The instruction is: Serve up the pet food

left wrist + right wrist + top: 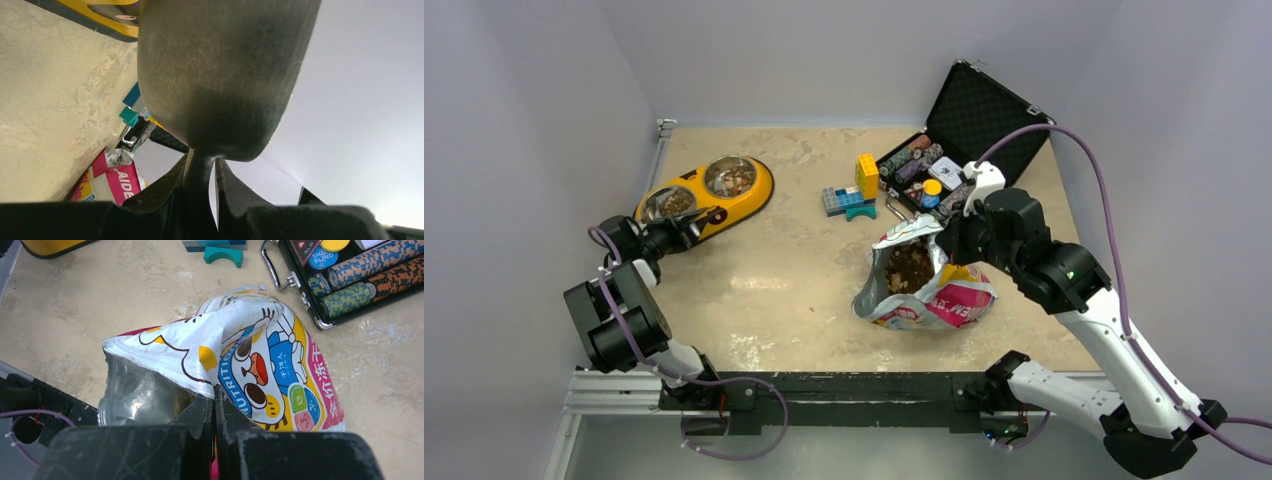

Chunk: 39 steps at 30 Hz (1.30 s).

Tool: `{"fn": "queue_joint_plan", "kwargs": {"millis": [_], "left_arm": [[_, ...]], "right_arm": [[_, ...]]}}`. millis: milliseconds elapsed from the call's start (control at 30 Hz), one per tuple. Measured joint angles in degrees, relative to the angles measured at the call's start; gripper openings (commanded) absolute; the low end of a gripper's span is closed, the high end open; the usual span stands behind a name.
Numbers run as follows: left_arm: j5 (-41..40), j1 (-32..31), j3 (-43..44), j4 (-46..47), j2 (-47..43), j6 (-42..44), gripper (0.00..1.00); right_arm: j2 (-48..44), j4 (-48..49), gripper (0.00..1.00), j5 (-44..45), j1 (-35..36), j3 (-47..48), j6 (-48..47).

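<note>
Right claw [215, 412] pinches the bag [260, 365] rim to expose kibble [911, 265]; left claw [202, 170] (clenched on a scoop [220, 75]) hangs by the feeder [762, 190].

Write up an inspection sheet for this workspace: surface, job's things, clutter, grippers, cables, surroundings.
Surface: beige table, mottled with worn patches.
Job's things: pet food bag open at centre right, kibble showing in its mouth; yellow feeder at far left, both its steel bowls holding kibble.
Clutter: open poker chip case at the far right; toy bricks beside it.
Grippers: left gripper shut on a dark scoop by the feeder; right gripper shut on the bag's rim.
Cables: purple cables loop along both arms.
Surroundings: plain pale walls on three sides; a black and metal rail along the table's front edge.
</note>
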Motion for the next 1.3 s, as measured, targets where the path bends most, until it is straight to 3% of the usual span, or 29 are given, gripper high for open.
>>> {"fn": "queue_joint_plan", "kwargs": {"millis": [567, 1000, 1300], "left_arm": [[-2.43, 0.22, 2.82, -9.49, 0.2, -6.56, 0.0], [-5.14, 0.33, 13.86, -33.35, -0.81, -7.61, 0.0], [-4.7, 0.33, 26.71, -51.04, 5.25, -7.43, 0.0]], "right_arm": [[1.14, -0.42, 0.0, 0.55, 0.0, 0.87, -0.15], [1.14, -0.44, 0.0, 1.46, 0.0, 0.87, 0.24], [1.53, -0.48, 0.0, 1.46, 0.0, 1.07, 0.24]]}}
